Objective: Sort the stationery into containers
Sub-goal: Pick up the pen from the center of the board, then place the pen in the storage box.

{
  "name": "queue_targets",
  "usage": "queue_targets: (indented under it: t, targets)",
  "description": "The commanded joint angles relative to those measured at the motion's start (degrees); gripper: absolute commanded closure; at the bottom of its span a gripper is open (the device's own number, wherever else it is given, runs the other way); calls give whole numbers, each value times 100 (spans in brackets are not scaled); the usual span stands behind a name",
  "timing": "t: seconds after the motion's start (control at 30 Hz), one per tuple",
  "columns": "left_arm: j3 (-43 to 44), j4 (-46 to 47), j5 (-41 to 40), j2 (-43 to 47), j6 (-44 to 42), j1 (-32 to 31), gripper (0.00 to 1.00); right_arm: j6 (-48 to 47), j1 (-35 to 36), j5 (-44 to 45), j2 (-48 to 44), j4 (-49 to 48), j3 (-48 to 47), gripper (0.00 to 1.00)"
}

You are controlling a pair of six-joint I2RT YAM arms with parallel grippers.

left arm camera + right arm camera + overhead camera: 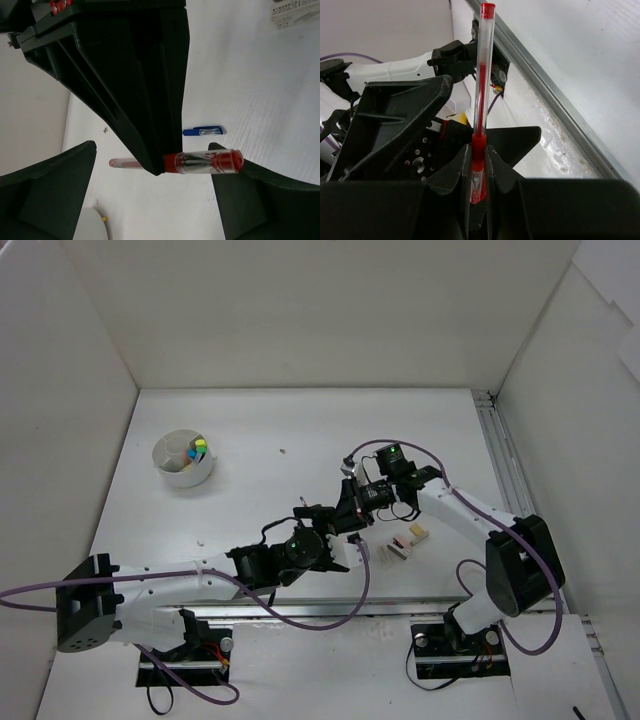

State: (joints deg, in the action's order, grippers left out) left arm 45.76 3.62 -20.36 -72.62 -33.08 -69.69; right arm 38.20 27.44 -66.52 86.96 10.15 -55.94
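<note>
We see the right gripper (477,150) clamped on the red pen (482,75) near its capped end, the clear barrel jutting out past the fingers; the left gripper (152,170) faces it, jaws spread wide on either side of that pen and not closed on it; the two meet above the table (300,430), well to the right of the white tub (185,481); coloured highlighters (197,448) sit in one tub compartment; eraser blocks (410,536) lie farther right of the tub; a blue pen (202,131) lies on the table.
</note>
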Motion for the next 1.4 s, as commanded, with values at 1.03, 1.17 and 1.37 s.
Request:
queue_targets:
  t: [1.03,1.17,1.37]
  targets:
    - [-664,868,788,1698,1690,1352,100,118,-1346,130,-1480,4,-268,50]
    - [-761,913,1068,2067,1945,2054,100,4,-1531,245,-1419,4,-198,48]
    - [-200,413,895,2200,2770,3767,100,-303,-1628,429,-1129,-5,-110,48]
